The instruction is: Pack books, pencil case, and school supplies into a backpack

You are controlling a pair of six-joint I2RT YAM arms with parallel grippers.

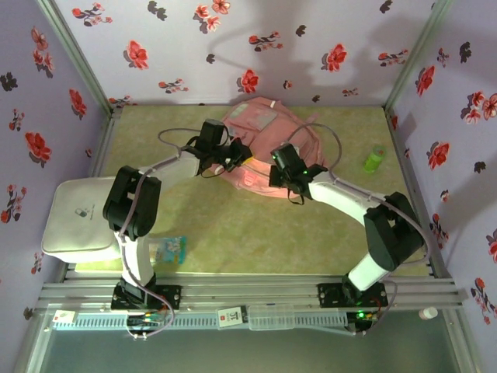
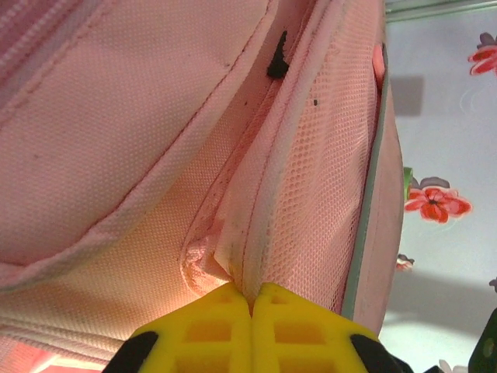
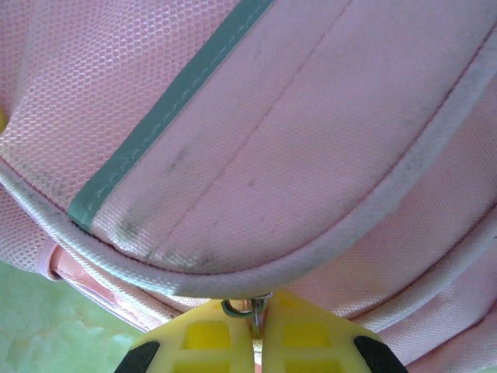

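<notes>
The pale pink backpack [image 1: 264,128] lies at the back middle of the green mat. My left gripper [image 1: 235,160] is at its near left side. In the left wrist view its yellow fingers [image 2: 210,326] are shut on a white-piped fabric edge [image 2: 260,233] of the backpack [image 2: 116,140]. My right gripper [image 1: 274,177] is at the bag's near edge. It is shut on a small metal zip pull [image 3: 250,308] under the backpack's piped rim [image 3: 311,260]. The books, red square piece and grey pouch are out of view.
A flat white case [image 1: 78,217] lies at the left edge of the mat. A small blue-and-white item [image 1: 171,249] sits near the left arm's base. A green bottle [image 1: 375,159] stands at the right. Flowered walls close in three sides.
</notes>
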